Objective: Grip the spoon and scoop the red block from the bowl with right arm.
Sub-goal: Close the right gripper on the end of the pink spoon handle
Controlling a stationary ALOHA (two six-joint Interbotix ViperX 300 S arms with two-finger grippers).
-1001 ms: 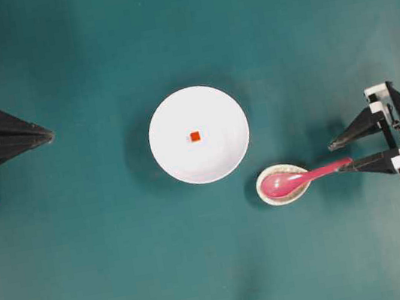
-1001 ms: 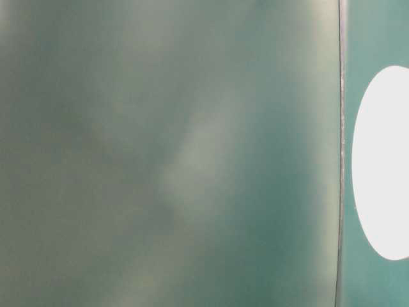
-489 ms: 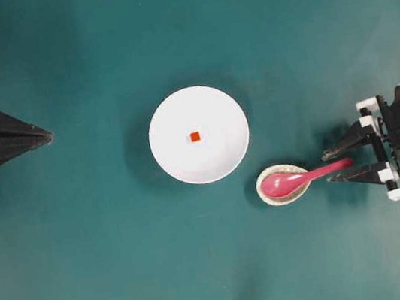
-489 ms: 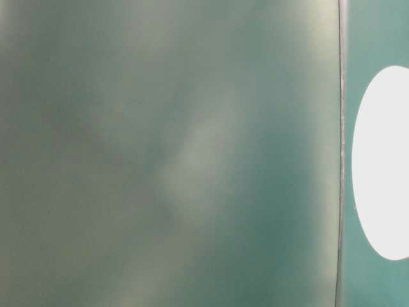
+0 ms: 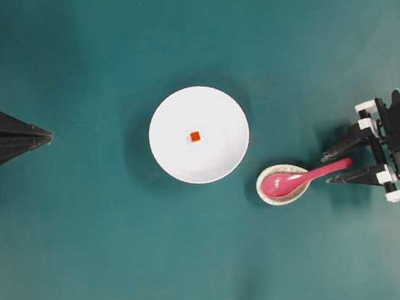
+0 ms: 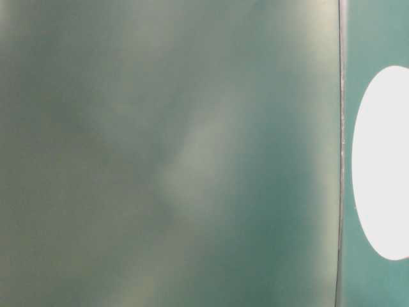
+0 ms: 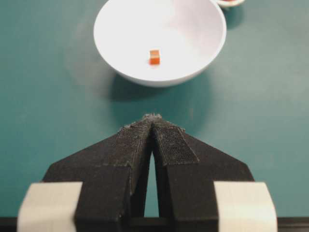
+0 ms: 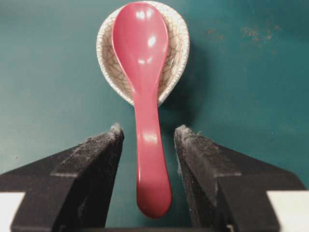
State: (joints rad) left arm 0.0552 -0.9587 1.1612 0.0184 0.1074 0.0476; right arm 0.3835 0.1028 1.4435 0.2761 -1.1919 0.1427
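The spoon point(image 8: 145, 92) lies with its scoop in a small crackled oval dish point(image 8: 177, 53), just right of and below the bowl point(image 5: 198, 134) in the overhead view, its handle sticking out over the green table point(image 5: 112, 270) toward the right gripper point(image 8: 147, 134). That gripper's jaws stand apart, one on each side of the handle, with a gap visible on both sides; nothing is grasped. The red block point(image 5: 195, 136) sits near the middle of the white bowl. Far to the left, the left gripper point(image 7: 152, 119) points at the bowl from well away, its jaws pressed together and holding nothing.
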